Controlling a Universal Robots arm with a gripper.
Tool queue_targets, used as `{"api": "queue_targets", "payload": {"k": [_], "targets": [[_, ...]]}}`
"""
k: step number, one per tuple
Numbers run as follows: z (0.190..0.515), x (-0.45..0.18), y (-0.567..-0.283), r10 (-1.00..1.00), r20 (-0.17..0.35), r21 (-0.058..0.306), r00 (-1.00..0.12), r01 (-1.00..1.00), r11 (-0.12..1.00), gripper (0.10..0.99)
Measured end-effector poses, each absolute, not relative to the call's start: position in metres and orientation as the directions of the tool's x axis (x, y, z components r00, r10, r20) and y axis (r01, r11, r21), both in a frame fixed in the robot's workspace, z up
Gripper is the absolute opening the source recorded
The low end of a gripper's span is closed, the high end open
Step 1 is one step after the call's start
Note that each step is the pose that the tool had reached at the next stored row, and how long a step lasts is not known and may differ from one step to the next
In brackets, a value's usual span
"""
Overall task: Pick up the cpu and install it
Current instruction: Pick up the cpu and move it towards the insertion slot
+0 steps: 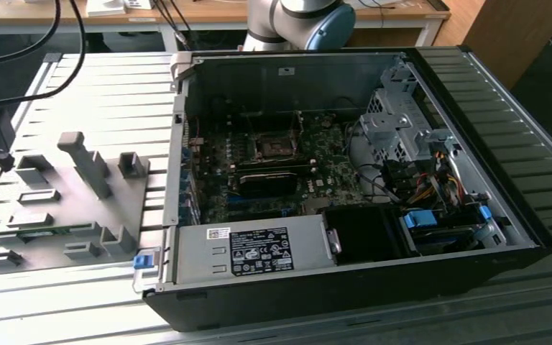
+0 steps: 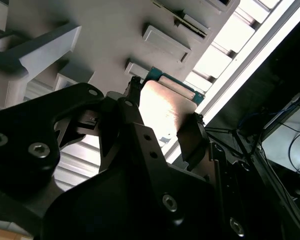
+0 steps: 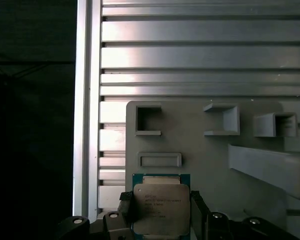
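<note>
**Pickup stage: cpu (image 3: 161, 207) gripped, not yet installed**
Jaws are clamped on opposite edges of the cpu above the grey fixture (image 3: 215, 160) on the bench (image 3: 190, 50), well apart from the motherboard socket (image 1: 278, 149). Transfer and seating remain.

light: bright | glare: cpu (image 2: 162, 107) top, slatted table (image 3: 190, 55) | shadow: fingers (image 2: 192, 140) silhouetted, case (image 1: 286, 72) interior dim

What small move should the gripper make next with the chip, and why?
Probably a short straight lift. In the first wrist view the gripper has its fingers against opposite edges of the flat square silver-topped cpu, held in the air above the grey plastic fixture plate; rising first should keep it clear of the raised blocks.
</note>
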State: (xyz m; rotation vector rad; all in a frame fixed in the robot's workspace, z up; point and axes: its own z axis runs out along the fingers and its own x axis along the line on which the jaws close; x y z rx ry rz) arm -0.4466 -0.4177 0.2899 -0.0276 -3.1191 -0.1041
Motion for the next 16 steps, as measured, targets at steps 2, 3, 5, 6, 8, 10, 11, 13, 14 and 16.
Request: {"api": "queue_targets", "payload": {"k": [2, 3, 5, 6, 8, 10, 11, 13, 14, 16], "targets": [[0.293, -0.447, -0.418, 0.017, 0.021, 0.067, -1.0, 0.018, 0.998, 0.545], [0.294, -0.447, -0.418, 0.017, 0.021, 0.066, -1.0, 0.018, 0.998, 0.545], [0.296, -0.447, -0.418, 0.017, 0.021, 0.066, -1.0, 0.018, 0.998, 0.545], [0.297, -0.447, -0.418, 0.017, 0.021, 0.066, -1.0, 0.018, 0.998, 0.545], [0.299, -0.447, -0.418, 0.017, 0.021, 0.066, -1.0, 0.018, 0.998, 0.545], [0.302, -0.447, -0.418, 0.017, 0.021, 0.066, -1.0, 0.018, 0.998, 0.545], [0.303, -0.447, -0.418, 0.017, 0.021, 0.066, -1.0, 0.018, 0.998, 0.545], [0.306, -0.447, -0.418, 0.017, 0.021, 0.066, -1.0, 0.018, 0.998, 0.545], [0.307, -0.447, -0.418, 0.017, 0.021, 0.066, -1.0, 0.018, 0.998, 0.545], [0.31, -0.447, -0.418, 0.017, 0.021, 0.066, -1.0, 0.018, 0.998, 0.545]]}}
